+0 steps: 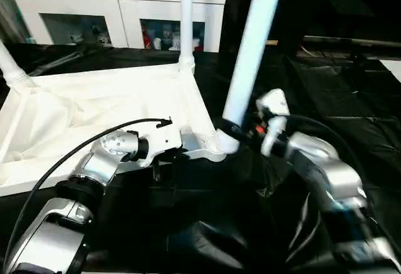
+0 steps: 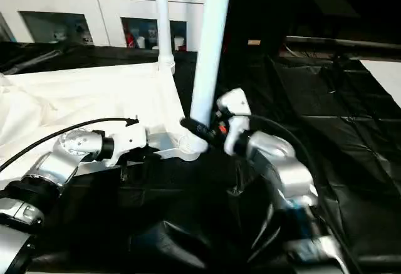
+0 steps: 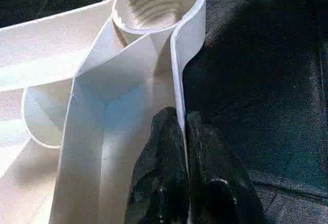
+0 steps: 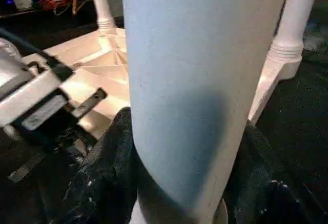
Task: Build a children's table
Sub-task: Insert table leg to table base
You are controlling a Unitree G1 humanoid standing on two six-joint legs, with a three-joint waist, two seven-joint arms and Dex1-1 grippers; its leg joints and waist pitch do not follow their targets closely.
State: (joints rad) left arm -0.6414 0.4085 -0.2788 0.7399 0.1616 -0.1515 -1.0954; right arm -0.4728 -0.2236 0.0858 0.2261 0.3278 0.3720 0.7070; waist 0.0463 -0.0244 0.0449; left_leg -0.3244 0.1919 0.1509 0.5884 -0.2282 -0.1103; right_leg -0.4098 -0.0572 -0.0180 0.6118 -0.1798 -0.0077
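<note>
White plastic children's table (image 1: 94, 111), inverted on black-draped tabletop (image 1: 351, 111); left claw (image 3: 179, 147) pinched shut on its near rim beside the corner socket (image 3: 156, 1); right claw (image 4: 179, 183) clamped around the leg (image 1: 250, 54) standing at near-right corner

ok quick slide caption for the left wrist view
Left claw shut on the upturned tabletop's rim, just below an empty threaded corner socket.
</note>
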